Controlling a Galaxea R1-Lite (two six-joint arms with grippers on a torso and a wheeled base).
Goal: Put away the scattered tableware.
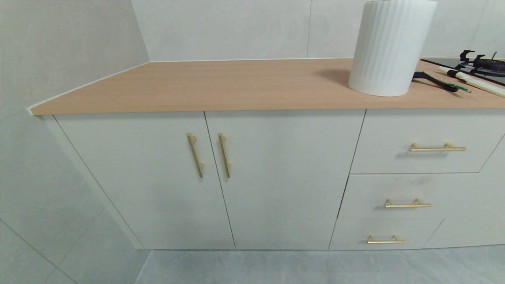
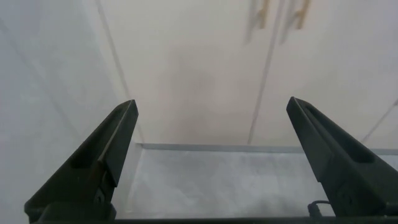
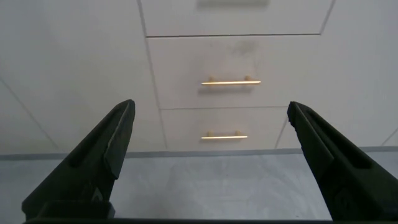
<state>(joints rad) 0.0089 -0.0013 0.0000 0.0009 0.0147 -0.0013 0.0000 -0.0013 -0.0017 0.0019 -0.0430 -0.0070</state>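
Observation:
On the wooden countertop (image 1: 221, 85) at the far right lie a black-handled utensil (image 1: 434, 81) and a long white utensil (image 1: 473, 81), beside a tall white ribbed container (image 1: 388, 47). My left gripper (image 2: 211, 118) is open, held well back, facing the cabinet doors (image 2: 205, 68). My right gripper (image 3: 211, 118) is open too, facing the lower drawers (image 3: 233, 68) with their brass handles (image 3: 230, 81). Nothing is between either pair of fingers.
A black stove top (image 1: 473, 65) with dark grates sits at the counter's far right. Below the counter are two doors with brass handles (image 1: 209, 155) and three stacked drawers (image 1: 418, 142). A tiled wall (image 1: 59, 59) closes the left side; grey floor (image 1: 315, 268) lies below.

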